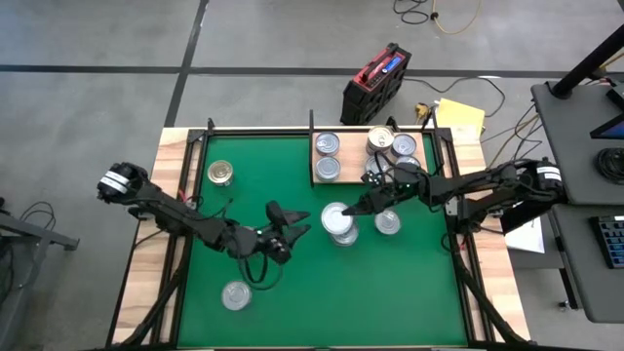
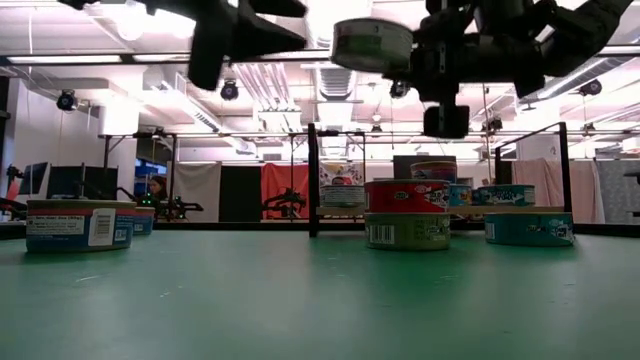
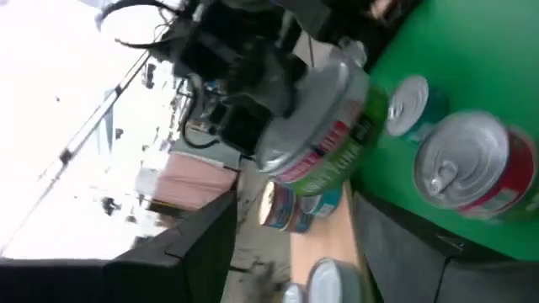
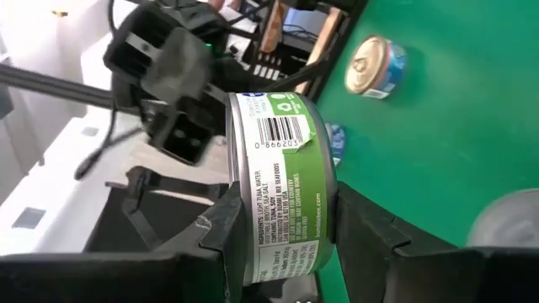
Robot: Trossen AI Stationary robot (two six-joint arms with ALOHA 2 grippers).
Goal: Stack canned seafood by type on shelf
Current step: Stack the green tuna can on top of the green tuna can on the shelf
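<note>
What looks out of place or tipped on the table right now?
Nothing looks spilled, dented or tipped. The loose cans sit flat on the green mat, one red can stacked squarely on a green-labelled one. The right gripper holds a green-labelled can in the air; the left gripper hangs open beside it.

one camera looks straight down on the whole counter (image 1: 292, 185); another sits at counter height, facing the room. both wrist cameras sit close, sharing the green-labelled can (image 4: 282, 189).
</note>
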